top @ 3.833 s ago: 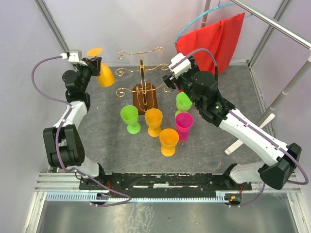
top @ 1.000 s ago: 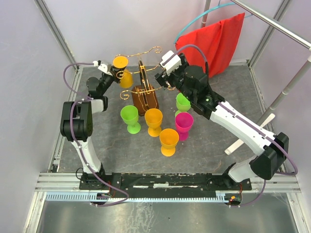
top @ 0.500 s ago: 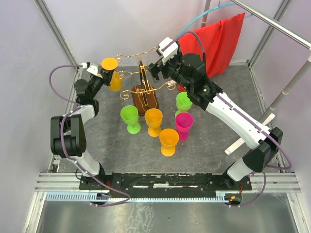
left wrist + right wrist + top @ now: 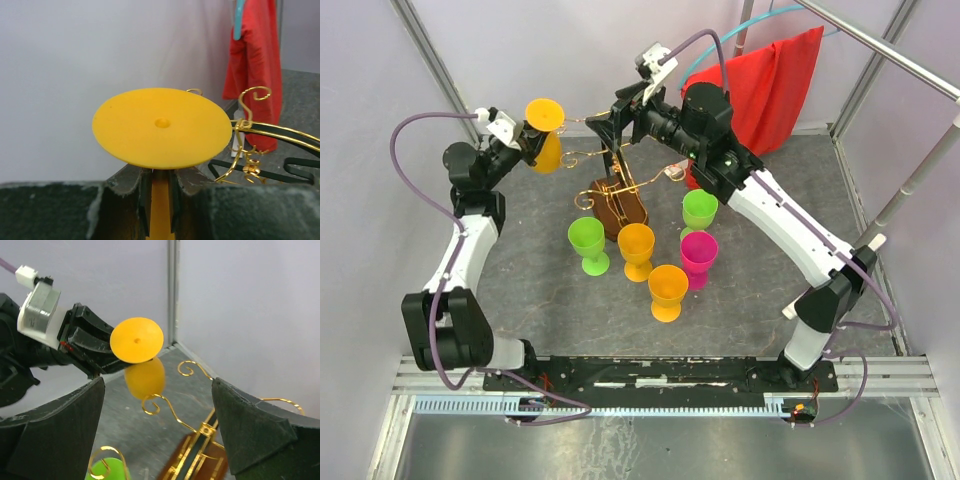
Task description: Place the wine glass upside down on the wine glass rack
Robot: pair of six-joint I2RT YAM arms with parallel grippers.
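Two arms reach toward the far middle of the table (image 4: 790,190) from opposite sides. On the left, the arm folds outward at its elbow near the table's left edge, rises along that edge, and turns its wrist to the right; the left gripper (image 4: 525,145) points at the wine glass rack (image 4: 618,200); its fingers (image 4: 146,200) are clamped on the stem of the orange wine glass (image 4: 548,152), which hangs upside down, flat foot on top and bowl below. The glass (image 4: 136,340) sits in the air just beside the left-hand scroll tips of the rack (image 4: 200,430); whether foot and wire touch cannot be told, though one gold curl shows just behind the foot (image 4: 162,125) in the left wrist view. On the right, the arm stretches long from its elbow at the right side, diagonally up and left; the right gripper (image 4: 610,128) hovers over the top of the rack, aimed leftward at the glass; its fingers (image 4: 55,435) stand wide apart and grip nothing. Five more glasses stand near the rack's wooden base: two green (image 4: 588,240), two orange (image 4: 636,243) and one magenta (image 4: 699,250); a red cloth (image 4: 770,80) hangs at the back right.
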